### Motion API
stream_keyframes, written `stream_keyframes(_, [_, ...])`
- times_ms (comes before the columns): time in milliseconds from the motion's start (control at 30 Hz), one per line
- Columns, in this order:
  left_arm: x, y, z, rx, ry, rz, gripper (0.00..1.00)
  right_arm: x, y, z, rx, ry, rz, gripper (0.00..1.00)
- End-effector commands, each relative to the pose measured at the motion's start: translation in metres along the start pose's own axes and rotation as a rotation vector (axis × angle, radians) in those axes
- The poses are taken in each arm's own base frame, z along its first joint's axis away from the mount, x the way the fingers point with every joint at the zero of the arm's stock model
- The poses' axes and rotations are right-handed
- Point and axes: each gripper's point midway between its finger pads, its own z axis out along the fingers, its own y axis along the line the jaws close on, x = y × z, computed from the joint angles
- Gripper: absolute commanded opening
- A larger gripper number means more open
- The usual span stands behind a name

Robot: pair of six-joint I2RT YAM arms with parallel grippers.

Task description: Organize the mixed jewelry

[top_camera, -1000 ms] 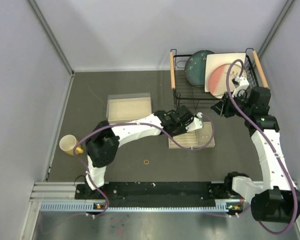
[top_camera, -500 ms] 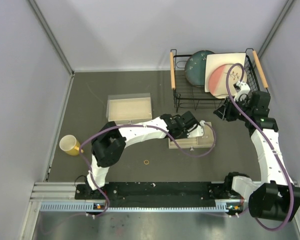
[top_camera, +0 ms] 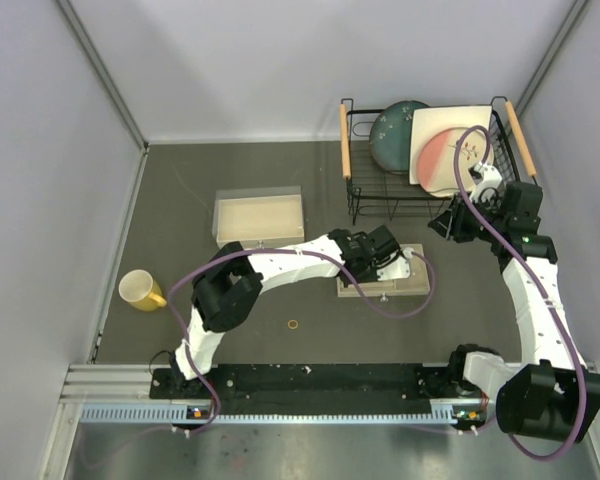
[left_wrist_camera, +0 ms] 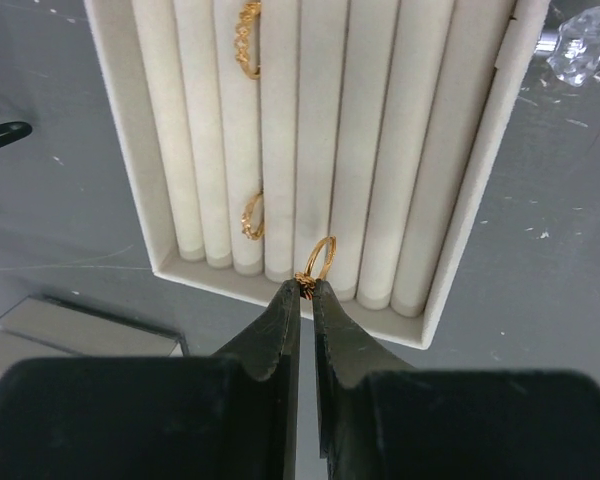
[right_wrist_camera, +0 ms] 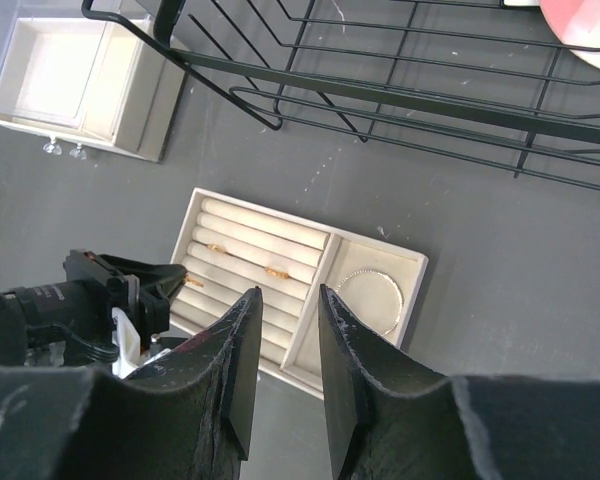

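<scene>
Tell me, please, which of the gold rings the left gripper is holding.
The ring at the tray's edge, pinched in the left gripper; the other two sit in slots.

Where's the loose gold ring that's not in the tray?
Top view: the loose ring lies alone on the dark table near centre, between the beige tray and the near edge.

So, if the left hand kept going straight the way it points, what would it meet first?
Probably the padded rolls of the beige slotted tray, just beyond the small gold ring the left hand pinches; depth is unclear.
</scene>
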Motion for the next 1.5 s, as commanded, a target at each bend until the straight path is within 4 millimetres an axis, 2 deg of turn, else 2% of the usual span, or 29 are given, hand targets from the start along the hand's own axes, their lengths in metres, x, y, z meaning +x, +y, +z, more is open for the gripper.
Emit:
stream_keyframes(0, [-0.012,-0.001,-0.001,0.017,-0.029,0.011,0.0,-0.006,-0.002,-0.001,-0.01,-0.029,-0.032,0.29])
stream_keyframes(433, [-0.01,0.0,0.005,0.007,-0.013,0.015,0.0,-0.003,-0.002,0.001,-0.018,-0.02,-0.024,0.29])
stream_keyframes(800, [-0.013,0.008,0.0,-0.025,-0.021,0.011,0.0,-0.001,-0.003,0.001,-0.019,-0.017,-0.017,0.29])
stream_keyframes(1467, [-0.011,0.007,0.009,-0.026,-0.01,0.029,0.0,0.0,-0.003,0.0,-0.021,-0.018,-0.016,0.29])
